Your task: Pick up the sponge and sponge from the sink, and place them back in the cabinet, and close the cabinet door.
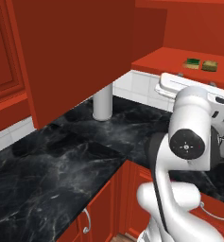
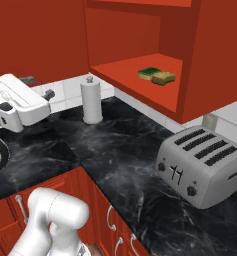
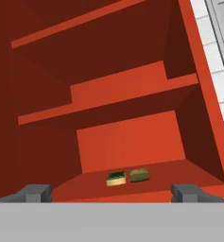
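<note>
I find both sponges on the bottom shelf of the red cabinet (image 2: 140, 75), side by side and touching or nearly so: the green-topped sponge (image 2: 150, 73) on the left, the tan sponge (image 2: 163, 78) on the right. My gripper (image 3: 111, 193) faces the open cabinet with its jaws spread wide and nothing between them. The cabinet door (image 1: 71, 56) stands open at the left. On the black counter (image 2: 120, 150) I note a paper towel roll (image 2: 92, 102) and a toaster (image 2: 202, 165).

We see a silver toaster (image 2: 202, 169) and an upright white paper towel roll (image 2: 92, 102) standing well apart on the black marbled bench (image 2: 125, 165).
</note>
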